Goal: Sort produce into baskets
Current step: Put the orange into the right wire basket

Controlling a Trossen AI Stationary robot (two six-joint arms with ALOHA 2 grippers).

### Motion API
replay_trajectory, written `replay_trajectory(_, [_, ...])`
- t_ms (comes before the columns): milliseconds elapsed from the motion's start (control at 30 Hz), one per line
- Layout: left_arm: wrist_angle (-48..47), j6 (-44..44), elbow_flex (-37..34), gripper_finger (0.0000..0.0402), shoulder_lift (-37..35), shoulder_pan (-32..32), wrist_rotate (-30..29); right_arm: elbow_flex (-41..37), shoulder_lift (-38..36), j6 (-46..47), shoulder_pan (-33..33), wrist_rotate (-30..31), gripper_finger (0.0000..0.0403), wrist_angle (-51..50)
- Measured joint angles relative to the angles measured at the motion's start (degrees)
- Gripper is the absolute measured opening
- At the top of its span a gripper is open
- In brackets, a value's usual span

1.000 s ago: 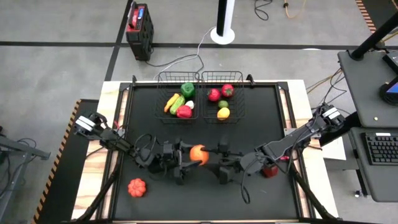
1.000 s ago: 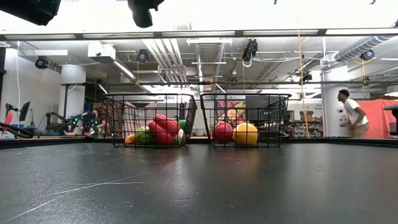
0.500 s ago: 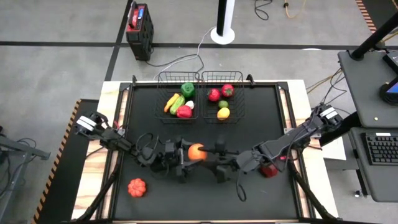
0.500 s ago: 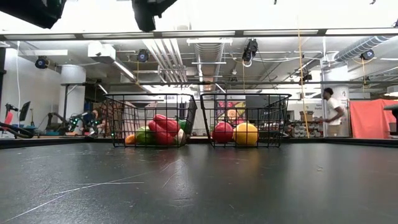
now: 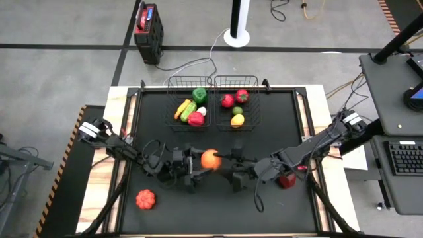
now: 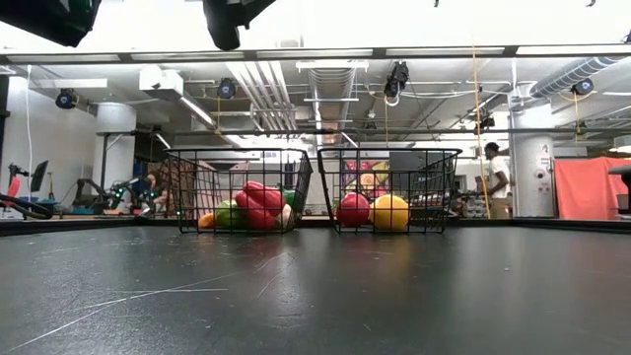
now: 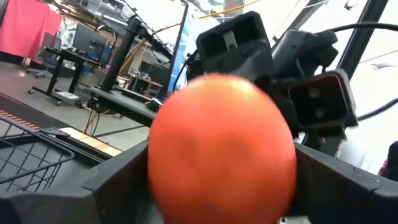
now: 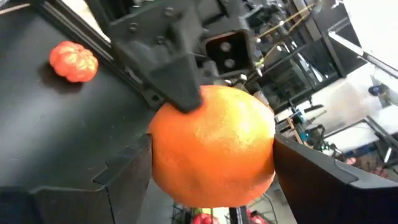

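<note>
Nearest the front edge, toward the near-left corner of the worktop [image 5: 277, 132], a red ribbed pumpkin-like piece [image 5: 145, 198] lies unsorted. Near the front edge on the right side, a second red piece [image 5: 286, 180] is partly hidden under the right arm; its kind cannot be told. Over the middle of the worktop, the orange [image 5: 210, 158] is held off the surface between the two grippers, which meet nose to nose. The right gripper [image 5: 222, 161] is seen clamped on the orange, a dark finger pressed to each flank. The left gripper [image 5: 201, 163] is set against the opposite side; it too has hold of the fruit. A hand-over from one arm to the other is judged to be in progress. At the far edge, the two wire baskets stand side by side, touching. The left basket [image 5: 169, 100] holds a green pepper [image 5: 199, 94] and other vegetables; the right basket [image 5: 258, 100] holds a lemon [image 5: 237, 119] and red fruit. Risk noted: the orange is round and smooth, and if the grip is shallow it could be dropped and rolled off the worktop. The hidden red piece could also be swept aside by the right arm.
</note>
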Motion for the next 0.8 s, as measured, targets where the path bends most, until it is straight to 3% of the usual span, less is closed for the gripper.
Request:
replay_trajectory(300, [-0.59, -0.15, -2.32, 0.0340, -1.58, -0.17, -2.39, 0.00, -6.72, 9.09, -3.75, 3.05, 0.0296, -8.22])
replay_trajectory(533, [-1.04, -0.50, -3.37, 0.0340, -2.64, -0.17, -2.69, 0.00, -12.00, 23.32, -13.11, 3.28, 0.0295, -15.99])
replay_trajectory(800, [-3.06, -0.52, -4.66, 0.0340, -5.71, -0.41, -2.98, 0.00, -13.44, 42.80, -28.96, -10.30, 0.0296, -27.80])
